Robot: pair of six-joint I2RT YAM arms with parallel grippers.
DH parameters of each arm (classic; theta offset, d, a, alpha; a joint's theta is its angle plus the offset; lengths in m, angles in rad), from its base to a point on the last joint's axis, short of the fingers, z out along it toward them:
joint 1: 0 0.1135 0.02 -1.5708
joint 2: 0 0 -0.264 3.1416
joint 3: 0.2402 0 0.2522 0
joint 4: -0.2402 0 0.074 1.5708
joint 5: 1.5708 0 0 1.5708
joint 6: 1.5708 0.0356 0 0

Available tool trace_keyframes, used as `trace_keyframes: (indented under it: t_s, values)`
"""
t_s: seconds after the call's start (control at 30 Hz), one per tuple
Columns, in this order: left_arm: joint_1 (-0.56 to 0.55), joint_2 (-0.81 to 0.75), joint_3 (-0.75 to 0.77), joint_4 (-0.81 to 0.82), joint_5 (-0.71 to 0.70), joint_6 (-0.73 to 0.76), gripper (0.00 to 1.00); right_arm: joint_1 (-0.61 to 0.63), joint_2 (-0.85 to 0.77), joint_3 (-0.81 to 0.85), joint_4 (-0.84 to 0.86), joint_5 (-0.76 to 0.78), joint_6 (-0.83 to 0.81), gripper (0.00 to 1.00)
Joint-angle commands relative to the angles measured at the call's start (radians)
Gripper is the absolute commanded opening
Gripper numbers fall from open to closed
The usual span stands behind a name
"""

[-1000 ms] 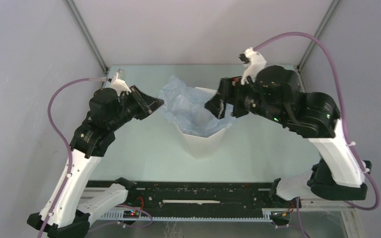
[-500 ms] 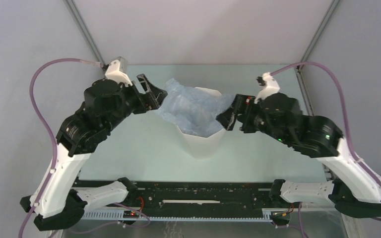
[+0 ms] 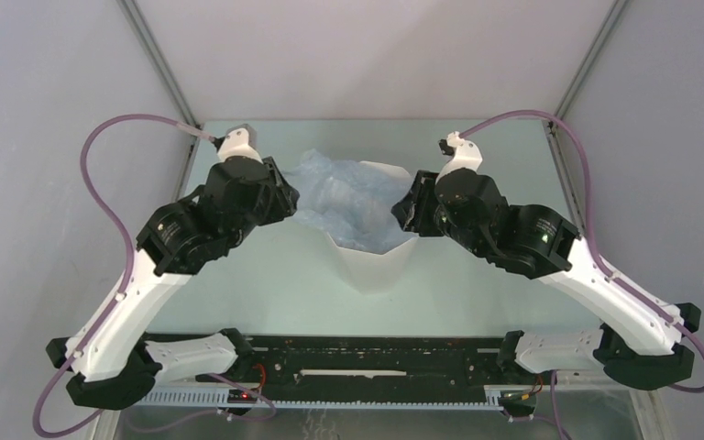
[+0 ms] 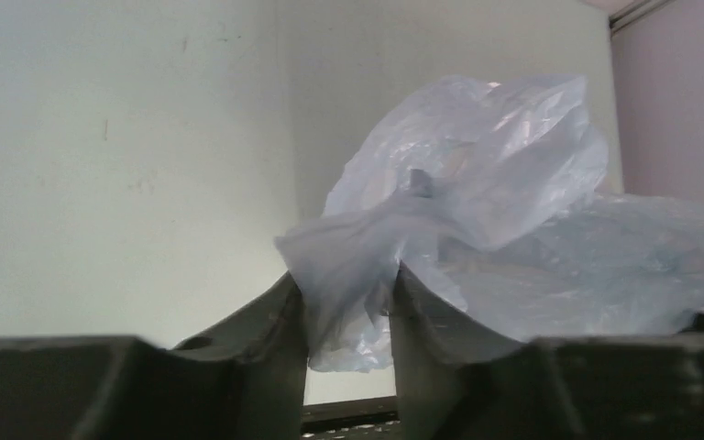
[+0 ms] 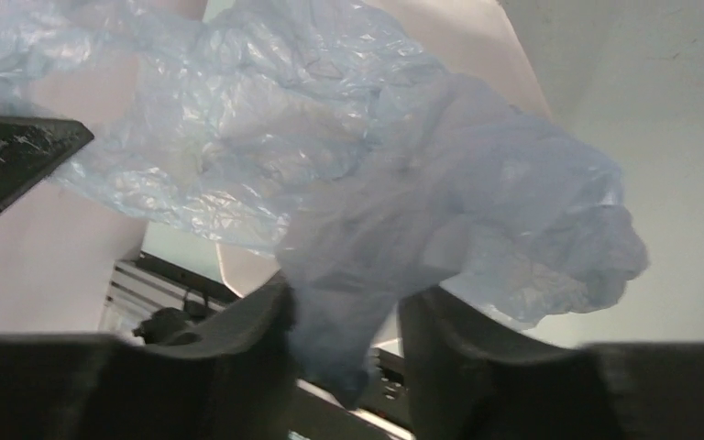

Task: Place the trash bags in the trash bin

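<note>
The white faceted trash bin (image 3: 374, 266) stands mid-table. The pale-blue trash bag (image 3: 348, 200) lies crumpled over its mouth and spills past the rim on the left. My left gripper (image 3: 286, 194) is at the bag's left edge. In the left wrist view a bunch of the film (image 4: 477, 174) sits between its part-closed jaws (image 4: 346, 289), with a gap still showing below. My right gripper (image 3: 403, 213) is at the bin's right rim. A fold of the bag (image 5: 330, 156) hangs between its jaws (image 5: 344, 302), with light showing beside it.
Grey enclosure walls with metal corner posts (image 3: 156, 60) close in the pale green table (image 3: 266, 275) on three sides. A black rail (image 3: 367, 357) runs along the near edge between the arm bases. Purple cables (image 3: 110, 174) loop above both arms.
The right gripper has come down at the bin. The left jaws opened, then narrowed around the bag's left edge. The right jaws narrowed around a fold on the right.
</note>
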Motion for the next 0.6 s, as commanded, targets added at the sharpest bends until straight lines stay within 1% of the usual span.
trace_keyframes:
  t_s: [0.0, 0.03, 0.07, 0.1, 0.13, 0.17, 0.23, 0.3, 0.37, 0.43, 0.57]
  values:
    - [0.035, 0.012, 0.013, 0.065, 0.079, -0.025, 0.23, -0.022, -0.003, 0.01, 0.076, -0.047, -0.044, 0.3]
    - [0.053, 0.015, 0.025, 0.058, 0.103, -0.029, 0.11, -0.043, -0.007, 0.026, 0.07, -0.103, -0.049, 0.12]
    - [0.074, 0.013, 0.035, 0.056, 0.133, -0.03, 0.02, -0.074, -0.012, 0.048, 0.053, -0.171, -0.042, 0.01]
    - [0.094, 0.007, 0.044, 0.057, 0.169, -0.032, 0.01, -0.119, -0.024, 0.066, 0.044, -0.268, -0.031, 0.0]
    - [0.12, 0.003, 0.055, 0.054, 0.206, -0.03, 0.0, -0.193, -0.039, 0.075, 0.042, -0.384, -0.024, 0.0]
    - [0.148, 0.0, 0.068, 0.046, 0.253, -0.034, 0.0, -0.255, -0.057, 0.078, 0.041, -0.53, -0.007, 0.0]
    - [0.196, -0.006, 0.077, 0.027, 0.329, -0.05, 0.0, -0.369, -0.089, 0.061, 0.034, -0.763, 0.038, 0.0]
    - [0.222, -0.026, 0.05, 0.032, 0.393, -0.073, 0.0, -0.457, -0.126, 0.021, 0.014, -0.929, 0.068, 0.0]
    - [0.244, -0.05, 0.021, 0.043, 0.445, -0.096, 0.0, -0.535, -0.166, -0.021, -0.02, -1.044, 0.064, 0.0]
    - [0.27, -0.069, 0.018, 0.03, 0.462, -0.104, 0.0, -0.616, -0.197, -0.04, -0.088, -1.115, 0.016, 0.0]
    - [0.288, -0.091, 0.0, -0.006, 0.455, -0.094, 0.0, -0.751, -0.24, -0.097, -0.204, -1.18, -0.084, 0.0]
